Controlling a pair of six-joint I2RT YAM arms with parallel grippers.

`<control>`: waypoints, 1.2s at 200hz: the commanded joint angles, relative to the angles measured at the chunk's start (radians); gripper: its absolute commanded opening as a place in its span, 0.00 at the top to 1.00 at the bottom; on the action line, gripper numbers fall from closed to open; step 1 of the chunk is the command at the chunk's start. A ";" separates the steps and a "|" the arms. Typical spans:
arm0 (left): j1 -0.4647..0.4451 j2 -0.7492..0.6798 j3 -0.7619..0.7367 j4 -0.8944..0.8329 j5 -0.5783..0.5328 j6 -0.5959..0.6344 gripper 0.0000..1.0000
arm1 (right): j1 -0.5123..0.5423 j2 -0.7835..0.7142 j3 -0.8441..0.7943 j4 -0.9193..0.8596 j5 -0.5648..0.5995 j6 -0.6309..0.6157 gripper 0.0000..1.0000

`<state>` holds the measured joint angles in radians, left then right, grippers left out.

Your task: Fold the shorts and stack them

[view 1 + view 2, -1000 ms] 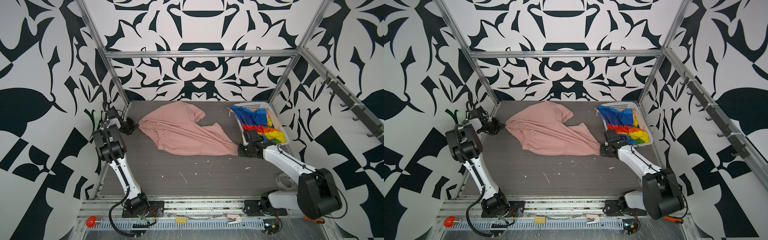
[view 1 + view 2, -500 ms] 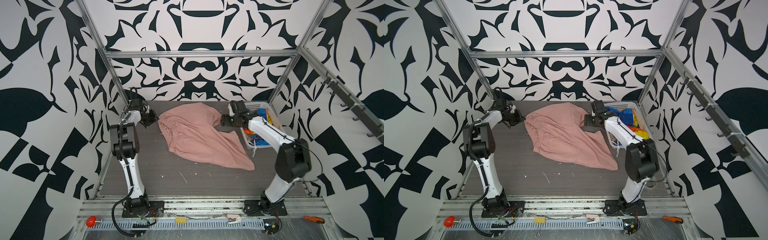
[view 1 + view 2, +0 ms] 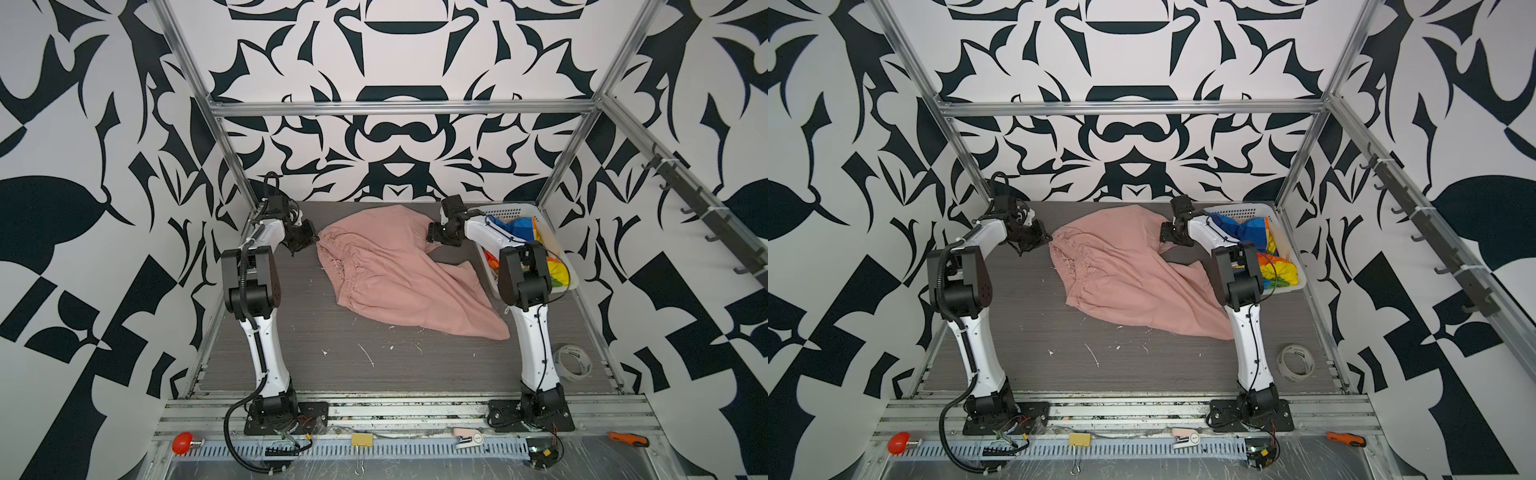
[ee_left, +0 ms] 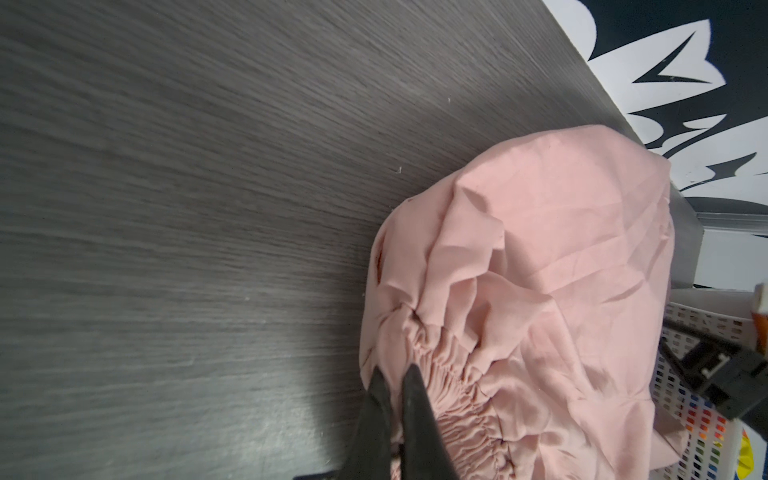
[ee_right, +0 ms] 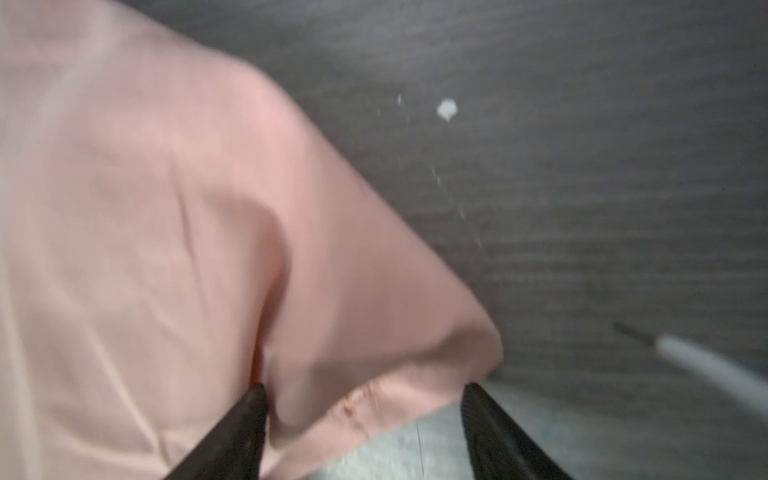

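Left fingers [image 4: 415,419] tight on salmon-pink shorts [image 4: 561,249]

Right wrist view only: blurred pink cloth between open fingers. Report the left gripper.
Observer: The left gripper has its fingers pinched shut on the gathered waistband of the pink shorts, at their left edge in both top views.
Operator: Give me the shorts' lie.
Observer: Spread crumpled on the table, unfolded, one leg trailing toward the front right.
Operator: Name the next pair.
Observer: Rainbow shorts sit in the white basket at the rear right, beside your arm.
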<state>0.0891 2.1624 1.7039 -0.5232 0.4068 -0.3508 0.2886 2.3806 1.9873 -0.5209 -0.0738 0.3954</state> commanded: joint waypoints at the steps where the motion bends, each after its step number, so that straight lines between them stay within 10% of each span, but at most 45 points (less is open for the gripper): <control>1: -0.004 -0.044 0.018 -0.032 0.019 0.017 1.00 | 0.002 0.018 0.088 -0.022 0.003 0.028 0.34; 53: -0.003 -0.047 0.000 -0.018 0.042 0.009 1.00 | 0.001 0.058 0.217 -0.039 -0.018 0.036 1.00; 80: 0.014 -0.056 0.005 -0.047 -0.007 0.010 1.00 | 0.001 -0.143 0.053 -0.012 -0.004 0.002 1.00; 113: 0.051 -0.081 0.002 -0.066 -0.054 0.002 1.00 | 0.041 -0.591 -0.560 0.141 0.116 -0.005 1.00; 153: 0.085 -0.047 0.071 -0.230 -0.220 0.026 1.00 | 0.296 -0.881 -1.159 0.226 0.227 0.110 1.00; 198: 0.083 -0.040 0.070 -0.269 -0.233 0.017 1.00 | 0.377 -1.087 -1.198 0.065 0.256 0.114 0.49; 240: 0.058 -0.080 0.021 -0.259 -0.229 0.025 1.00 | 0.143 -0.951 -0.887 0.054 0.123 -0.009 0.24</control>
<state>0.1658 2.1307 1.7473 -0.7444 0.1932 -0.3393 0.5362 1.3083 0.9047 -0.4828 0.0971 0.4599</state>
